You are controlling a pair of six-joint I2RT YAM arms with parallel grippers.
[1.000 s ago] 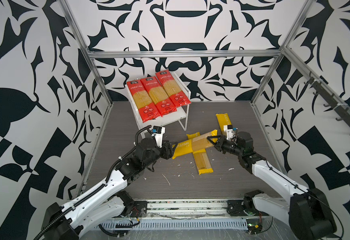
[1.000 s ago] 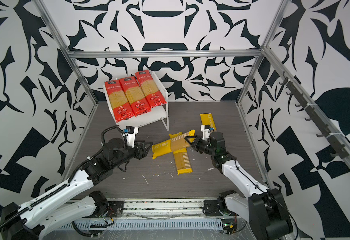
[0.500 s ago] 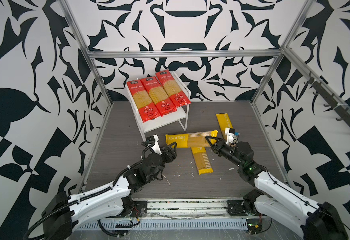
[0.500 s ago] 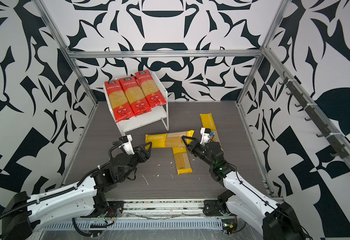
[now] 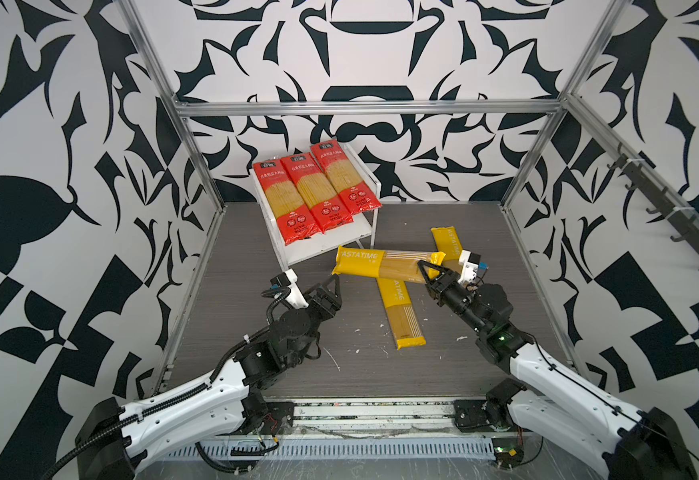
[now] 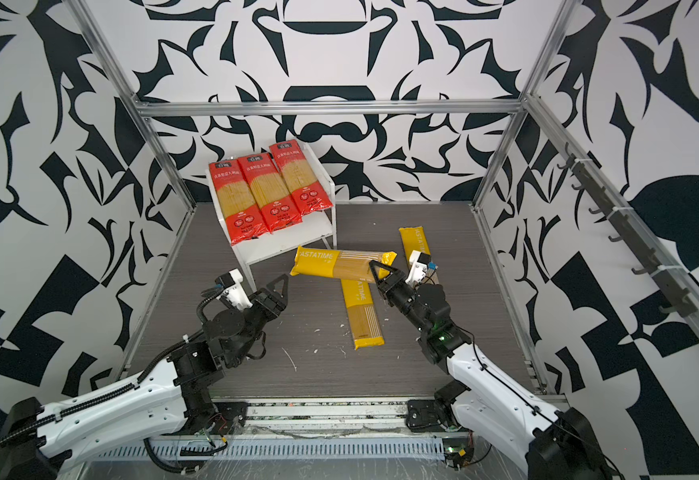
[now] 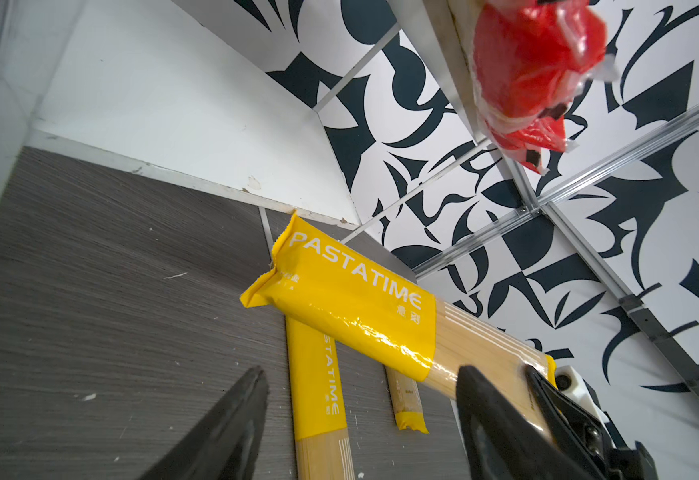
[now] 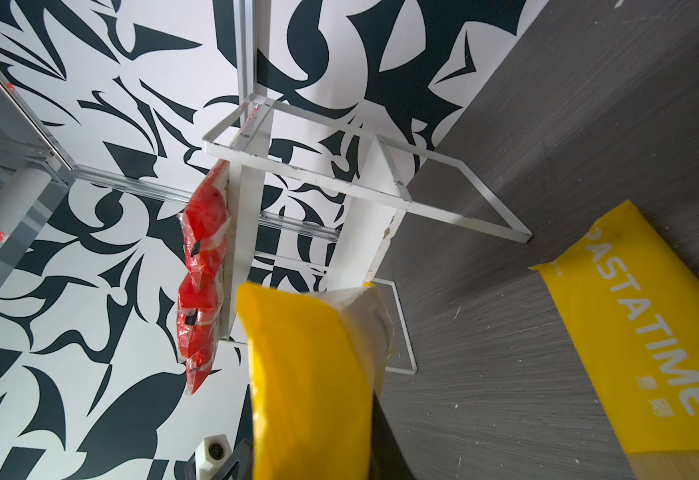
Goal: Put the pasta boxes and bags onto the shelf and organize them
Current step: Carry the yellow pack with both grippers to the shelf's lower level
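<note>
Right end effector (image 5: 427,271) clamps one end of a yellow PASTATIME pack (image 5: 381,264) at the shelf's (image 5: 323,249) 4 o'clock; left end effector (image 5: 327,290) stands wide, empty, at the pack's 8 o'clock

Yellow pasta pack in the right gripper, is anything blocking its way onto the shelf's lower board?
Nothing visible lies on the lower board. The held yellow pack, pinched in the right gripper, has its free end near the board's front corner, close to the shelf's thin front leg; that leg could catch it.
</note>
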